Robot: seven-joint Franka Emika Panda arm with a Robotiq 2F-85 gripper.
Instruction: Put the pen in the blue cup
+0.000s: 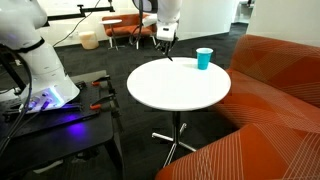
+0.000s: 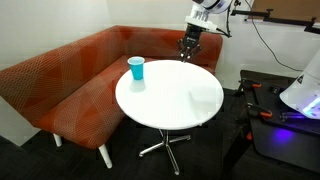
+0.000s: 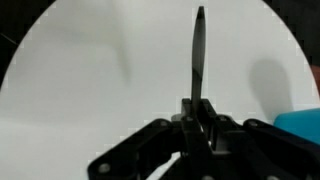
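Jaws clenched on the thin dark pen hang above the round white worktop, the blue cup standing apart along its edge.

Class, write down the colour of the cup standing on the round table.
The cup is plain light blue, clearest in an exterior view.

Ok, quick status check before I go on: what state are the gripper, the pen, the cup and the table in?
Black Robotiq gripper: shut on the pen, apart from the cup.
Thin dark stick-shaped pen: clamped between the fingers, sticking straight out past them, not yet in the cup.
Small light-blue plastic cup: upright on the table, open end up.
Round white table: standing, bearing the cup.
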